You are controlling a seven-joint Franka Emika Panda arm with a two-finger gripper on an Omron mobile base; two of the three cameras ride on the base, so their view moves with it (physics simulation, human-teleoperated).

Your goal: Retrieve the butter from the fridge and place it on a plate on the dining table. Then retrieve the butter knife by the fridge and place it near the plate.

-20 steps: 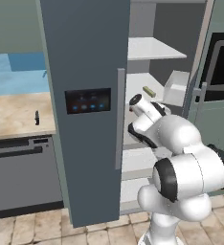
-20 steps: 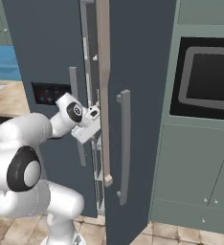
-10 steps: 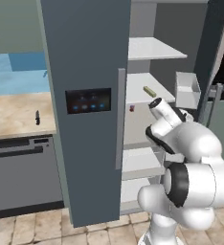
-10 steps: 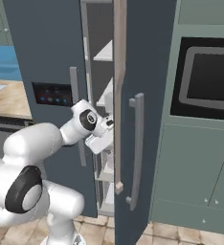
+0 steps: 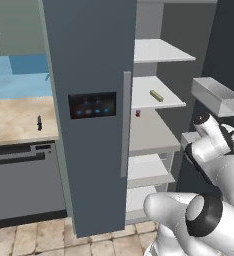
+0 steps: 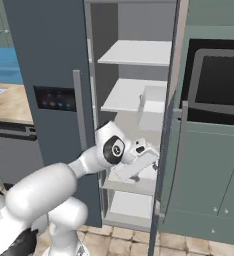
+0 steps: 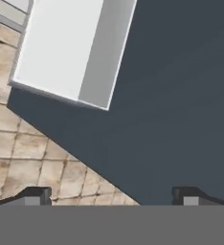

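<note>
Left base view, from left: butter knife [image 5: 39, 122] upright on the beige counter [image 5: 14, 117], fridge [image 5: 89, 60] with right door swung wide, butter [image 5: 156, 95] lying alone on a white shelf [image 5: 154, 100] inside, door bin [image 5: 216, 95] beyond. Hand view: gripper [image 7: 111, 197] spread wide, empty, fingertips [image 7: 37, 195] over the door's dark inner face and tiled floor [image 7: 18, 153].

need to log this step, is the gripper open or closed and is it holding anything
Gripper: open, fingertips wide apart, nothing between them; it faces the inside of the open fridge door. The butter lies on a fridge shelf.
</note>
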